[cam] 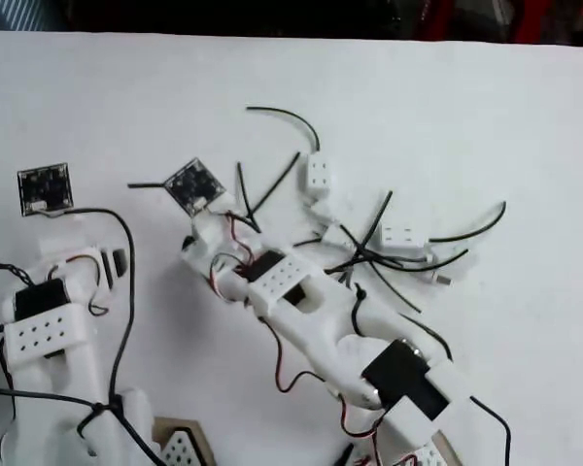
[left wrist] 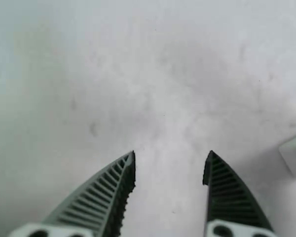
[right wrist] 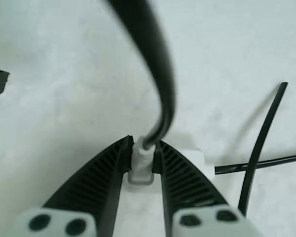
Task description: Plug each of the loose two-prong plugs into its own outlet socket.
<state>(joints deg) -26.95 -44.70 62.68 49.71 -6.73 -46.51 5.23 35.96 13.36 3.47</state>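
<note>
Item: plug [right wrist: 140, 168], judged light, rigid plastic; cord [right wrist: 163, 84] stiff. Best taken by the body, as clamped now in right gripper [right wrist: 143, 145] fingers; socket [cam: 319, 173] lies at 2 o'clock. Fingers of left gripper [left wrist: 170, 165] spread, empty.

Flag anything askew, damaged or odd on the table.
Nothing looks damaged or spilled. The loose black cords lie crossed in a tangle beside one outlet socket; the right pincer is shut on a plug.

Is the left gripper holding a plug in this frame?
No, the left gripper has its jaws apart, and between them the left wrist view shows just the white table.
</note>
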